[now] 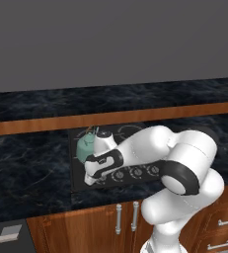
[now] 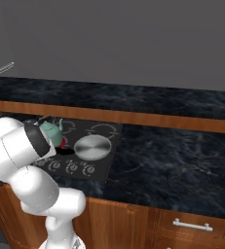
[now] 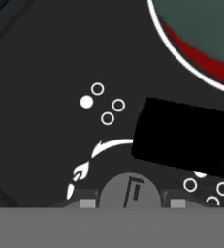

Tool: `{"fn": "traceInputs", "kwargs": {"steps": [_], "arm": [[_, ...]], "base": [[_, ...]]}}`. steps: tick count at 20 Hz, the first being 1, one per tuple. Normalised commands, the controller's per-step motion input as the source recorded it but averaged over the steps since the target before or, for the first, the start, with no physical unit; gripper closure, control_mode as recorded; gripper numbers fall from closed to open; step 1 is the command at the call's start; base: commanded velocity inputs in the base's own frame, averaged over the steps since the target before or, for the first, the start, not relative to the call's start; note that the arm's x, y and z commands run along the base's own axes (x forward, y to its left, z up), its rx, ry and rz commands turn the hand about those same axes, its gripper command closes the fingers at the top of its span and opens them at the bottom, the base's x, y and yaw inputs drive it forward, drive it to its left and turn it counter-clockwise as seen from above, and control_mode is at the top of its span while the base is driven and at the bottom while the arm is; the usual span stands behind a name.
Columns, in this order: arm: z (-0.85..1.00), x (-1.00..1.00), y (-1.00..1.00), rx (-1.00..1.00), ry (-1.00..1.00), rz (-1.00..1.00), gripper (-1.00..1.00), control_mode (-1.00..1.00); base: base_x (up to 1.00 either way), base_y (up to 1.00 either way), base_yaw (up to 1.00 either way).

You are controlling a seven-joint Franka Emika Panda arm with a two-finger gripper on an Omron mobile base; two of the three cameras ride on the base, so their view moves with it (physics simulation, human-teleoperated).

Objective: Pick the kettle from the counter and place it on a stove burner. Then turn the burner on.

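Note:
The mint-green kettle (image 1: pixel 86 146) (image 2: pixel 51 131) stands upright on the stove burner at the front left of the black cooktop (image 1: pixel 77 184). In the hand view the burner's white ring (image 3: pixel 168 44) circles the kettle (image 3: pixel 200 22), and a red glow (image 3: pixel 200 62) shows beneath it. My gripper (image 1: pixel 90 178) (image 3: pixel 132 203) is down at the cooktop's front left, open. Its fingertips (image 3: pixel 87 203) stand on either side of a round grey knob (image 3: pixel 129 190), with a gap on each side. A white flame mark (image 3: pixel 78 174) lies beside the knob.
A flat silver pan (image 2: pixel 92 147) sits on the cooktop's right side. More knobs (image 1: pixel 136 172) (image 2: pixel 88 169) line the front strip. The black marbled counter (image 1: pixel 26 163) (image 2: pixel 172 155) runs both ways, with wooden cabinet fronts (image 2: pixel 182 223) below.

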Motion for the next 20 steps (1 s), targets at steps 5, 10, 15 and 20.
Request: {"fn": "traceInputs", "kwargs": {"steps": [5,10,15,20], "arm": [[-0.18,-0.5,0.0,0.0,0.0,0.36,1.0,-1.0],[-0.2,-0.52,0.0,0.0,0.0,0.36,1.0,-1.0],[-0.13,-0.49,0.0,0.0,0.0,0.35,1.0,-1.0],[-0.01,-0.42,0.0,0.0,0.0,0.36,1.0,-1.0]], "base": [[0.0,0.0,0.0],[0.0,0.0,0.0],[0.0,0.0,0.0],[0.0,0.0,0.0]]}}
